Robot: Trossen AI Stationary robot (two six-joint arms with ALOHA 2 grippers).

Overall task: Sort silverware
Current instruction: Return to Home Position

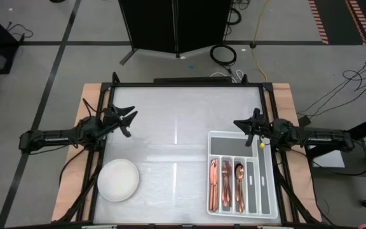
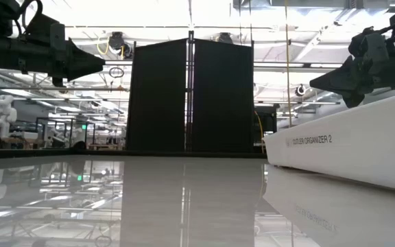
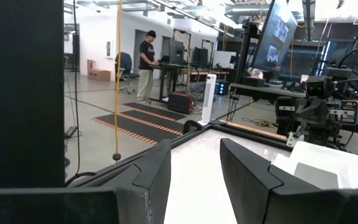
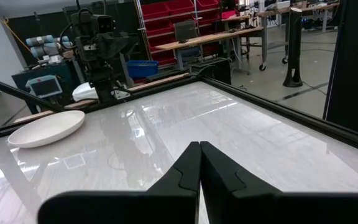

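Several copper forks, knives and spoons, the silverware point(image 1: 225, 185), lie in three slots of the grey divided tray point(image 1: 267, 191) at the table's near right. My left gripper point(image 1: 129, 121) hovers open above the table's left side, nothing between its fingers point(image 3: 194, 180). My right gripper point(image 1: 240, 124) hovers shut at the tray's far edge, empty point(image 4: 199, 163).
A white round bowl point(image 1: 117, 180) sits at the table's near left, also seen in the right wrist view point(image 4: 45, 127). The table's middle and far part is bare glossy white. A person stands in the room beyond point(image 3: 146, 62).
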